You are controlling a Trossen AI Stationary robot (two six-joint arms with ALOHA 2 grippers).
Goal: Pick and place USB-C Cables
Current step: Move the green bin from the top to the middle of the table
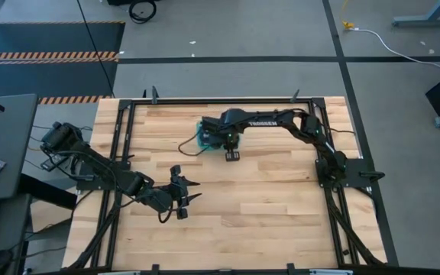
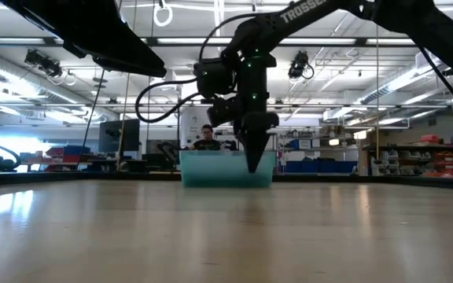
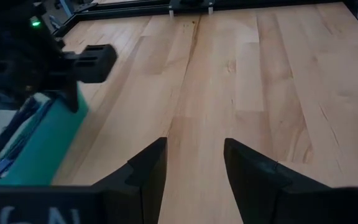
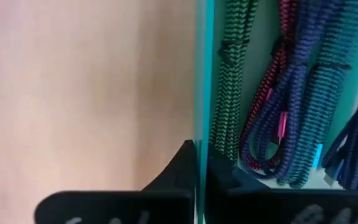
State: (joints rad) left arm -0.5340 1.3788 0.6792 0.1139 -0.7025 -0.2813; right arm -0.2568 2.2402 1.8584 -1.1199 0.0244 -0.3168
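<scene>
The USB-C cables lie bundled inside the teal tray (image 4: 199,74): a green cable (image 4: 229,74) nearest the tray wall, then a maroon cable (image 4: 267,106), a teal cable (image 4: 312,106) and blue-purple cables (image 4: 294,93) packed side by side. The right gripper (image 4: 199,163) straddles that wall, its fingers close together with one tip inside the tray and one outside, clamped on the tray's edge. The tray sits toward the far side of the worktop (image 1: 266,191). The left gripper (image 3: 194,163) hovers well apart from the tray, over bare worktop, fingers spread apart and holding nothing.
</scene>
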